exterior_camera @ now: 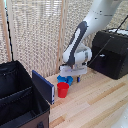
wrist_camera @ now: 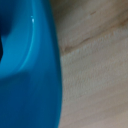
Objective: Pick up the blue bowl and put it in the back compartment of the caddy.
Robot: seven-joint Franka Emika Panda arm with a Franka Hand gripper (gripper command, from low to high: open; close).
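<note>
Blue, small round plastic bowl (exterior_camera: 65, 78) sits under the gripper (exterior_camera: 73, 76), behind the red cup (exterior_camera: 62, 89); jaws are open. Pinch its rim squarely before lifting.

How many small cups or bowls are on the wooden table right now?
2: the blue bowl under the gripper, and the red cup just in front of it. Others may be hidden.

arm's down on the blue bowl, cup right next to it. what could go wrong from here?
1. The red cup stands close beside the blue bowl; lifting or swinging could knock it over.
2. The gripper has its jaws open, and the wrist view shows the bowl wall and wood, so the bowl isn't gripped yet; the bowl might slip.
3. A blue book-like object stands beside the caddy; a low carry could clip it.
</note>
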